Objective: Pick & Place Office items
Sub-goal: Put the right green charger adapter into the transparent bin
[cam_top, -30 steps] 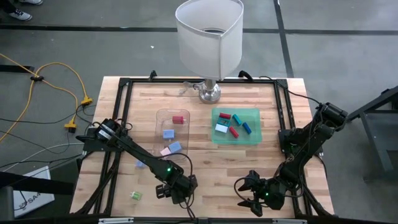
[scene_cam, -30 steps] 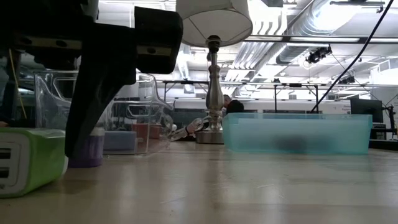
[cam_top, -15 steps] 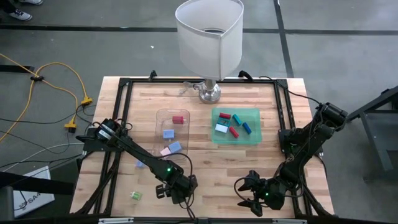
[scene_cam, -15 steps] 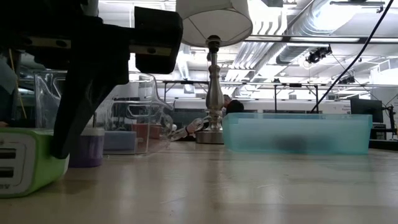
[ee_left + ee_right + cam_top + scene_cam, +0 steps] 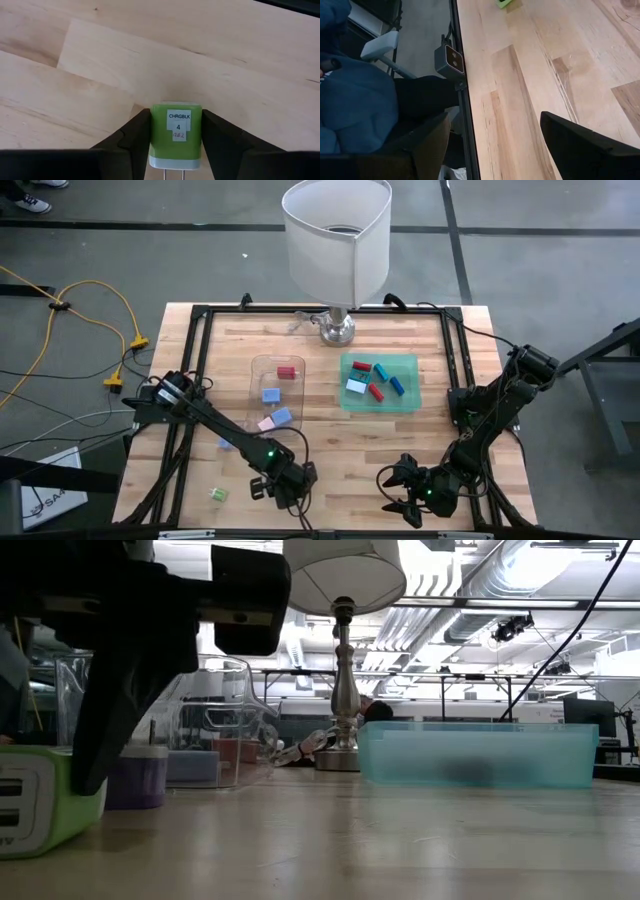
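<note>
A green charger block (image 5: 176, 140) with a white label lies on the table near its front edge. My left gripper (image 5: 176, 114) is shut on it. In the high view the left gripper (image 5: 262, 486) hides the block. In the low view one left finger (image 5: 120, 710) stands in front of the block (image 5: 35, 810). My right gripper (image 5: 395, 492) hangs open near the front edge, holding nothing. Several small coloured pieces lie in the clear tray (image 5: 270, 365) and in the green tray (image 5: 345, 405). My left gripper pinches the block's two long green sides (image 5: 156, 137) between its two fingers. The fingers slant down from above and lie along the block, whose pronged end (image 5: 172, 175) points back toward the wrist. The block's underside (image 5: 30, 840) rests on the table.
A second green piece (image 5: 217, 494) lies left of the left gripper and a pale blue one (image 5: 226, 443) farther back. A purple cylinder (image 5: 135, 780) stands behind the block. A lamp (image 5: 335, 240) stands at the far edge. A person in blue (image 5: 355, 100) sits beyond the front edge.
My left gripper has shut, its fingers closing in on the green charger block. The block has stayed on the table. Neither arm has otherwise moved.
</note>
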You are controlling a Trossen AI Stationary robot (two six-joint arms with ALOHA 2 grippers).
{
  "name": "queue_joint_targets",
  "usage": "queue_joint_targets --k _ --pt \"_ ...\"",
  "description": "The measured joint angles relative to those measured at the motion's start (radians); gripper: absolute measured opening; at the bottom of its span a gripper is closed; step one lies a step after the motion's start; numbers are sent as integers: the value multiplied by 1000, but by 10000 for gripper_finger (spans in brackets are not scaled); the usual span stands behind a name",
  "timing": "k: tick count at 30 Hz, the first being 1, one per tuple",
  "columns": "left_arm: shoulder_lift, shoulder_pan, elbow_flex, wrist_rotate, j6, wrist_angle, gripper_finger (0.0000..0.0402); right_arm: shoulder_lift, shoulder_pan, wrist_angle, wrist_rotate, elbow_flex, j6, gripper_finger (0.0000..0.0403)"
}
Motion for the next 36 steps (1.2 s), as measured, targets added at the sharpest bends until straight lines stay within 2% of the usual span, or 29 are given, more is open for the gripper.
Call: queue_joint_targets --k 8,13,21,26,36 --pt "-34 -14 0 -16 3 15 148 0 0 0 0 0 0 298" --pt "-91 -8 0 -44 -54 14 148 0 0 0 0 0 0 298" --pt "-210 11 0 -217 -155 2 147 0 0 0 0 0 0 298" --pt "-279 10 0 -280 -213 2 147 0 0 0 0 0 0 298" --pt "-378 98 0 -483 -493 -145 147 0 0 1 0 0 0 298"
